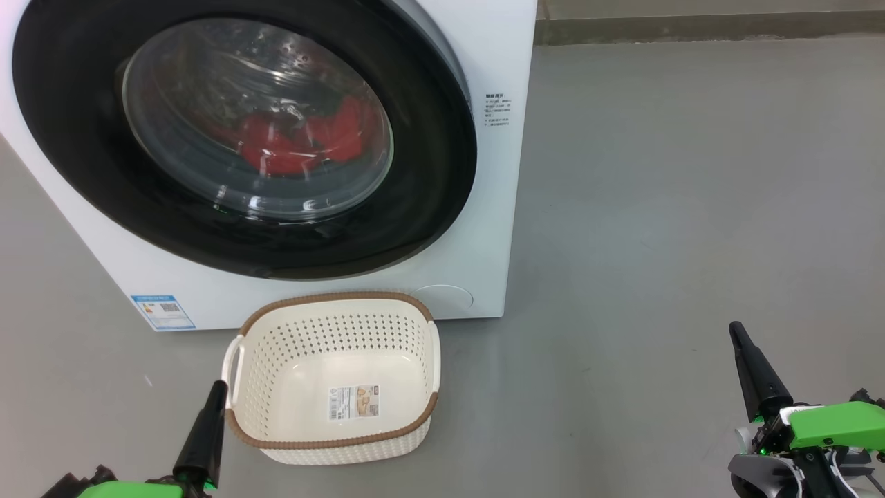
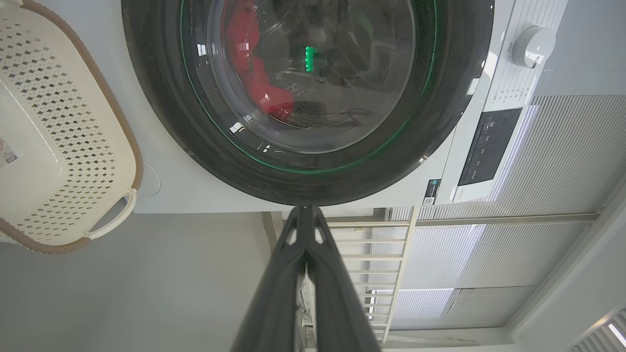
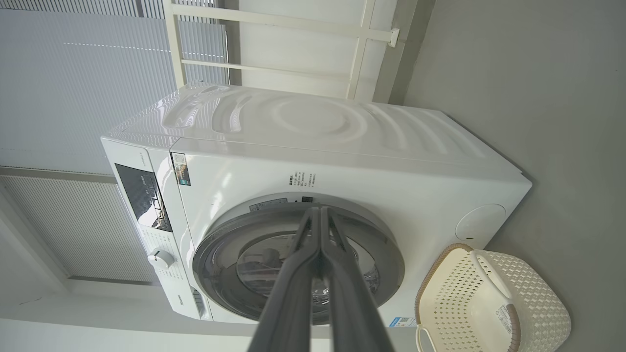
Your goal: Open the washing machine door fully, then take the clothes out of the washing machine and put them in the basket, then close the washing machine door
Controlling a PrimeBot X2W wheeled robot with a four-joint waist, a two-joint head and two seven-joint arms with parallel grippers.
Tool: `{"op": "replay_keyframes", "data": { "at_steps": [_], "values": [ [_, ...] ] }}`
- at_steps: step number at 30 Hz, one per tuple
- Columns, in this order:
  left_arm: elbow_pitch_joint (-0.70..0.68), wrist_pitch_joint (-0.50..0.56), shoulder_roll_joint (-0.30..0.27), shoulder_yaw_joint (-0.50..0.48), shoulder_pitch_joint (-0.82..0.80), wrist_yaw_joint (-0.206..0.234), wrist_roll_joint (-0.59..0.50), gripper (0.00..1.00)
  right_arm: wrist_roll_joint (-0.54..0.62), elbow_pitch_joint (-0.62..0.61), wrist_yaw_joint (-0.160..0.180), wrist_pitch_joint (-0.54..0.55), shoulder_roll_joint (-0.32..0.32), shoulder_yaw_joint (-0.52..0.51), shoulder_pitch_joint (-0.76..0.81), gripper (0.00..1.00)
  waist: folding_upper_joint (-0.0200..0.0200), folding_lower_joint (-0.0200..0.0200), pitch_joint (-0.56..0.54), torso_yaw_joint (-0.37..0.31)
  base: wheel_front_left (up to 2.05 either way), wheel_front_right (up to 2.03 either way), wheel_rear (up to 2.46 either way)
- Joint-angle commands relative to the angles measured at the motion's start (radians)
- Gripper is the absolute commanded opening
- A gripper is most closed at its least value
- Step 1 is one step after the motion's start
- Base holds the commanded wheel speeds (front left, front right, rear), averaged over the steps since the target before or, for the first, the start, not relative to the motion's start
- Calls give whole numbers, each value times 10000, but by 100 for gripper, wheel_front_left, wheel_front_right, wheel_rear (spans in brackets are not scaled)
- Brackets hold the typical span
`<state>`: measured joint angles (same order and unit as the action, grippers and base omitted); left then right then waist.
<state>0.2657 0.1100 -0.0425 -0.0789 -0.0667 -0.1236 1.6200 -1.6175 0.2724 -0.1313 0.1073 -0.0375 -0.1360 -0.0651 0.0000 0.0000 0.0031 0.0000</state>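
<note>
The white washing machine (image 1: 477,228) stands ahead with its round black-rimmed door (image 1: 429,173) closed against its front. Through the glass bowl I see red clothes (image 1: 297,142) lying in the drum; they also show in the left wrist view as clothes (image 2: 249,63). The cream basket (image 1: 335,301) sits empty on the floor just in front of the machine, a sticker on its bottom. My left gripper (image 1: 218,387) is shut beside the basket's left handle, holding nothing. My right gripper (image 1: 736,328) is shut, far to the right over bare floor. Both stand well back from the door.
Grey floor (image 1: 657,207) spreads to the right of the machine. A wall base runs along the top right. The right wrist view has the machine (image 3: 342,161), its control panel (image 3: 144,198), the basket (image 3: 533,293) and white blinds behind.
</note>
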Motion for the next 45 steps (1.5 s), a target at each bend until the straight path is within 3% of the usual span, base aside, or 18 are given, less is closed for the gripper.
{"op": "replay_keyframes", "data": {
  "at_steps": [1,36,37,45],
  "values": [
    [-208,34,-78,-351,-413,-71,-116,0,90,-276,6,61,-127,221,-429,0,0,0,0,0,0,0,0],
    [-208,33,-77,-350,-413,-71,-114,0,89,-276,6,60,-127,222,-429,0,0,0,0,0,0,0,0],
    [0,0,0,0,0,0,0,100,0,0,0,0,0,0,0,100,0,0,0,0,0,0,0],
    [227,-145,41,102,161,6,-71,100,6,206,-2,-148,128,94,184,100,0,13,-2,2,0,0,0]
  ]
}}
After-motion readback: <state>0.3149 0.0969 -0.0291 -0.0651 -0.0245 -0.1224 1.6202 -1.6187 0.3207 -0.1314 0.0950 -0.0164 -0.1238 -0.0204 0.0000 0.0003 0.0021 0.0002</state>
